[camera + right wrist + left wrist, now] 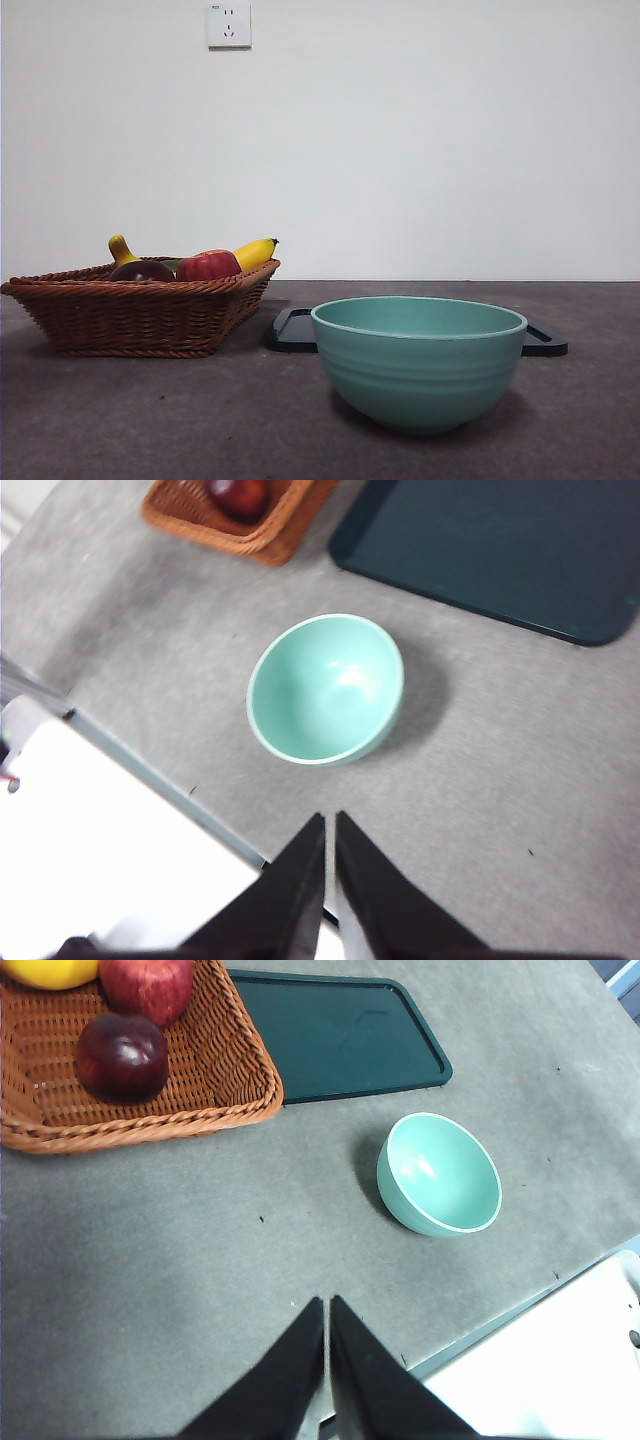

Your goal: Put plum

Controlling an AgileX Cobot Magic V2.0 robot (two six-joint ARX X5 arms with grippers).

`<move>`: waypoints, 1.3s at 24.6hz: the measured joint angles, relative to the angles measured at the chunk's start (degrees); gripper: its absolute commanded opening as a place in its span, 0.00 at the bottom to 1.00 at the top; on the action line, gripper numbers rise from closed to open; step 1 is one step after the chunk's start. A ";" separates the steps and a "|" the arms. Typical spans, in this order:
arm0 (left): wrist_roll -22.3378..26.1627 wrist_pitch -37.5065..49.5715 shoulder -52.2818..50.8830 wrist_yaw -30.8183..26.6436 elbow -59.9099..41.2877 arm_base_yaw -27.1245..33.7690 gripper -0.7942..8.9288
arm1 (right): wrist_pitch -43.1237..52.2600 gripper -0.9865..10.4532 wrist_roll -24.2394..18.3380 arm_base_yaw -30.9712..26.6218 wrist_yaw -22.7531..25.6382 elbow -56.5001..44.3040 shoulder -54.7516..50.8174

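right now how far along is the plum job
Nothing looks done yet. The plum lies in the wicker basket beside the red apple. Nothing is in hand: the left claw and right claw are both shut, empty and above bare table, away from the fruit. The green bowl and dark tray hold nothing. Grasping and placing the plum remain.

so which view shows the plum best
The left wrist view: the plum shows whole from above, lying in the basket beside the apple. The front view shows only its top above the rim. The right wrist view cuts it off at the picture's edge.
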 measured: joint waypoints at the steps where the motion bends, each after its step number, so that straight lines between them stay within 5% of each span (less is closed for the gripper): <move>1: 0.31 0.02 0.00 0.00 0.00 0.00 0.09 | -0.02 0.09 -0.22 0.24 -0.02 0.00 0.00; 4: 0.50 0.04 0.00 0.02 0.00 0.00 0.13 | 0.02 0.10 -0.37 0.44 0.00 0.00 0.00; 7: 0.50 0.04 0.00 0.02 0.00 0.00 0.39 | 0.04 0.32 -0.39 0.44 0.00 0.00 0.04; 9: 0.50 0.04 0.00 0.00 0.00 0.00 0.48 | 0.04 0.40 -0.37 0.44 0.00 0.00 0.04; 23: -1.01 2.86 0.72 0.02 0.13 0.00 0.48 | 0.04 0.40 -0.37 0.44 0.00 0.00 0.04; 32: -2.21 8.26 10.45 -2.86 3.89 -0.42 0.47 | 0.17 0.40 -0.37 0.44 0.00 0.00 0.04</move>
